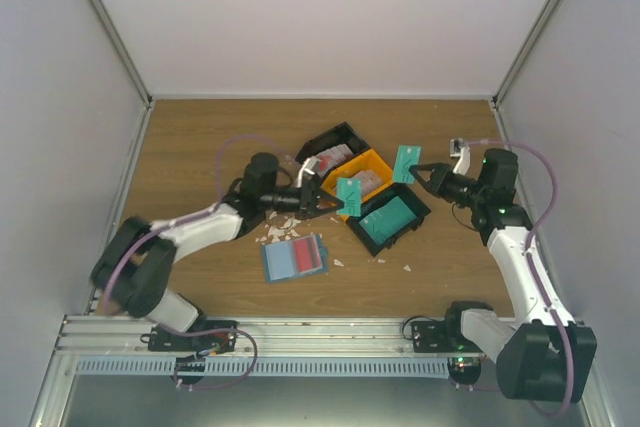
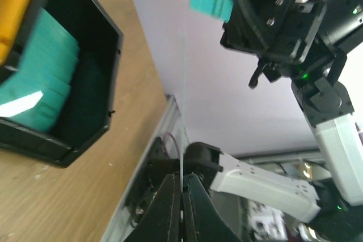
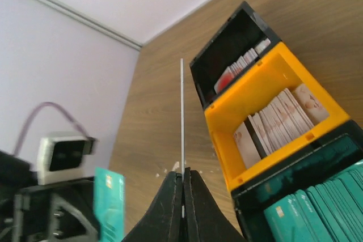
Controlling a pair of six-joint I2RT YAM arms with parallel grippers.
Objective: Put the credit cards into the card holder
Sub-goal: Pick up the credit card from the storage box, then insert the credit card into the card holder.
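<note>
Left hand [image 1: 333, 201] is gripping one teal card [image 1: 348, 191], right hand [image 1: 420, 169] another teal card [image 1: 406, 159]. Card holder [image 1: 294, 258] is lying near left hand, both insertions pending.

The table [image 1: 190, 147] is matt brown wood grain. The orange tray [image 3: 266, 80] and black tray [image 2: 97, 55] look like smooth plastic. The teal cards [image 2: 48, 72] have a slight sheen.
</note>
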